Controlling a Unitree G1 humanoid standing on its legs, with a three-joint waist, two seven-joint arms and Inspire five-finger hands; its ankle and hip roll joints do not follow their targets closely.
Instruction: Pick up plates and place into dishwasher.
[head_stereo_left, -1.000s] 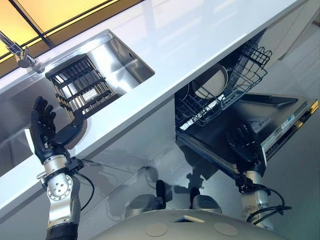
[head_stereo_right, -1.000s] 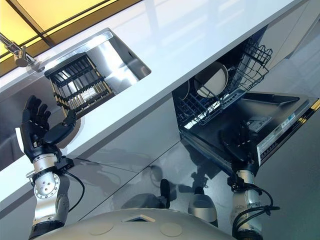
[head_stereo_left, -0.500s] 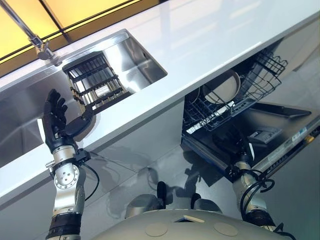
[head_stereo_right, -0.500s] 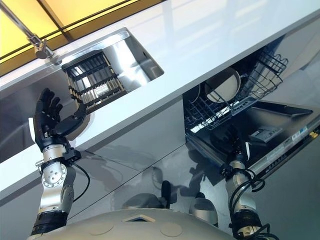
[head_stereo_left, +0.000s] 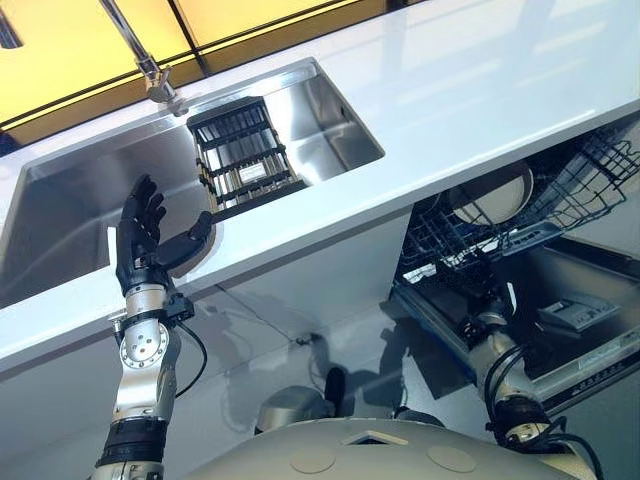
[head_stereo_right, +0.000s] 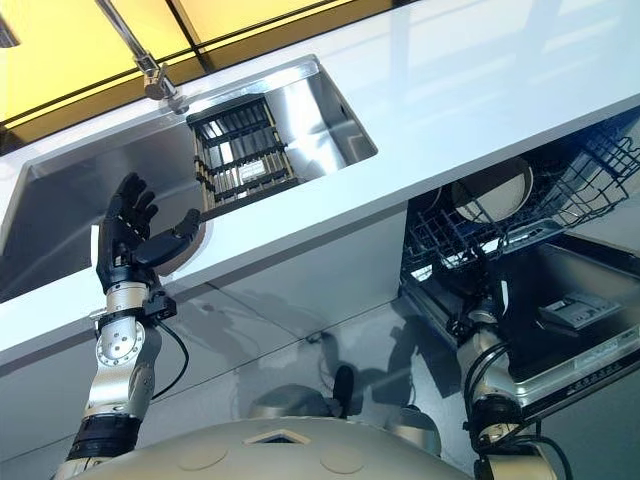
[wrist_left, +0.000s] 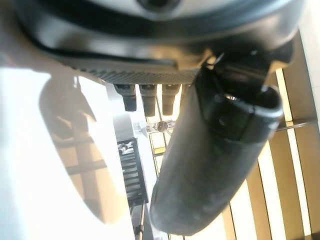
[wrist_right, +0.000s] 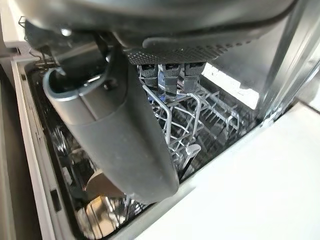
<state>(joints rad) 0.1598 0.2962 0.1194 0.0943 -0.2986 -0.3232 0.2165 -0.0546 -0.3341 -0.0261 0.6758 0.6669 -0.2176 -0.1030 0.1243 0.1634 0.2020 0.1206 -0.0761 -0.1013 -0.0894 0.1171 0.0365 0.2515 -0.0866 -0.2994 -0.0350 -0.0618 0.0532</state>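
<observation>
Both hands carry nothing: our left hand (head_stereo_left: 150, 240) is held, open, beside the sink's dish rack (head_stereo_left: 243, 155); our right hand (wrist_right: 125, 150), fingers relaxed, stays by the dishwasher rack (head_stereo_left: 520, 215), where one plate (head_stereo_left: 490, 192) stands.

The table (head_stereo_left: 470, 90) is hiding the upper part of the plates (head_stereo_left: 490, 192) in the dishwasher rack (head_stereo_left: 560, 205), and the rack is running past the picture's edge. The right hand (head_stereo_right: 487, 300) is showing too dark against the rack to tell how its fingers are standing.
</observation>
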